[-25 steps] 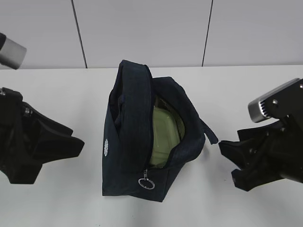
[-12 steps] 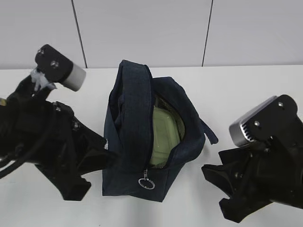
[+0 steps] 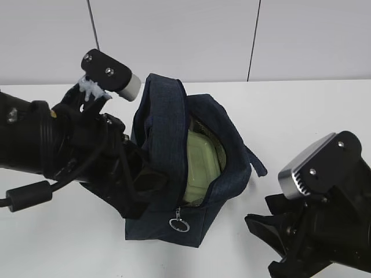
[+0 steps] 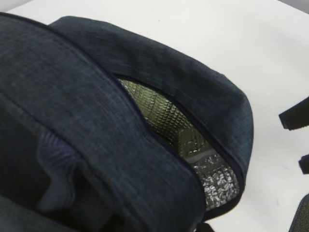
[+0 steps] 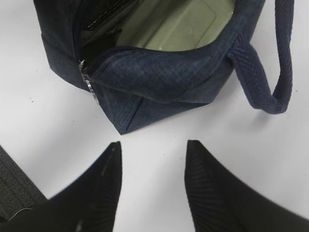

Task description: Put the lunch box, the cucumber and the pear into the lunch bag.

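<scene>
Lunch bag on the white table, mouth unzipped, lunch box inside; left gripper angled down against the bag's left wall, jaws about half open, whether moving impossible to tell; right gripper low beside the bag's right corner, fingers apart, empty

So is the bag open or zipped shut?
Open. The lunch bag gapes at the top, showing the green lid of the lunch box inside, and its ring pull hangs at one end.
</scene>
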You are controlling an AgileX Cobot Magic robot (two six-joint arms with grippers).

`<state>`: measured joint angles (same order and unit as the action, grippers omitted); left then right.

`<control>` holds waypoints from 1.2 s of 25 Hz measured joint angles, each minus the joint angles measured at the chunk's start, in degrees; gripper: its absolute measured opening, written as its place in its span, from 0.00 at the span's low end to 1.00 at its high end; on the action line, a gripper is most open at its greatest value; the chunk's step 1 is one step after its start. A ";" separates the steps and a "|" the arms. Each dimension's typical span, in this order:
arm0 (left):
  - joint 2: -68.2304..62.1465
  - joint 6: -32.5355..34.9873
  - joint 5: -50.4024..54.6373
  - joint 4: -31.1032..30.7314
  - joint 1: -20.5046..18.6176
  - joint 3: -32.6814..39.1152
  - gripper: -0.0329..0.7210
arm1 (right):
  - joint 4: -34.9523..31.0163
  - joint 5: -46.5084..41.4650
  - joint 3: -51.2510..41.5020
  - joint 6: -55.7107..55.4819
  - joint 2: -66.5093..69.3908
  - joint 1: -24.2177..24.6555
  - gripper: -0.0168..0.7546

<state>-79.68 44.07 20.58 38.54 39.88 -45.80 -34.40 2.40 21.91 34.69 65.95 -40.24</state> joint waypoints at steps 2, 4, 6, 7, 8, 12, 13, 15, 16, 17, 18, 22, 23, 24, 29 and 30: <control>-0.13 0.00 -0.14 0.72 0.00 -0.06 0.41 | 0.00 0.49 0.00 0.00 0.00 0.00 0.46; -0.21 0.00 -0.32 1.13 0.00 -0.06 0.41 | 0.11 0.99 0.00 0.00 0.00 -0.02 0.46; -1.38 0.00 -0.50 1.27 0.00 -0.11 0.41 | 0.64 1.34 0.00 0.00 0.00 -0.02 0.46; -2.12 0.00 -0.73 1.34 0.00 -0.11 0.41 | 0.66 1.34 0.00 0.00 0.00 -0.02 0.46; -3.07 0.00 -0.98 1.45 0.00 -0.11 0.41 | 0.78 1.34 0.00 0.00 0.00 -0.02 0.46; -4.80 0.00 -2.24 2.22 0.00 -0.11 0.37 | 1.00 1.34 0.00 0.00 0.00 -0.02 0.46; -4.80 0.00 -2.37 2.67 0.00 -0.11 0.34 | 1.00 1.34 0.00 0.00 0.00 -0.02 0.46; -4.80 0.00 -2.43 3.74 0.00 -0.11 0.26 | 1.03 1.34 0.00 0.00 0.00 -0.02 0.46; -4.80 0.00 -2.43 4.07 0.00 -0.11 0.22 | 1.03 1.34 0.00 0.00 0.00 -0.02 0.46; -4.80 0.00 -2.46 4.33 0.00 -0.11 0.18 | 1.03 1.08 0.00 0.00 0.00 -0.02 0.46; -4.80 0.00 -2.50 4.58 0.00 -0.11 0.13 | 1.03 0.70 0.00 0.00 0.00 -0.02 0.46; -4.80 0.00 -2.86 6.58 0.00 -0.11 0.06 | 1.03 -1.33 0.00 0.00 0.00 -0.64 0.46; -4.80 0.00 -2.93 7.00 0.00 -0.11 0.06 | 1.12 -1.33 0.00 0.00 0.00 -1.47 0.46; -4.80 0.00 -2.92 7.16 0.00 -0.11 0.06 | 1.45 -1.33 0.00 0.00 0.00 -2.77 0.46; -4.80 0.00 -2.99 7.49 0.00 -0.11 0.05 | 3.66 2.51 0.00 0.00 0.57 -9.98 0.46; -4.80 0.00 -2.99 7.51 0.00 -0.11 0.05 | 3.90 3.73 0.00 0.00 1.31 -10.54 0.46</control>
<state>-84.49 44.07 17.59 46.05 39.88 -45.91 -30.50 6.13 21.91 34.69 67.26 -50.78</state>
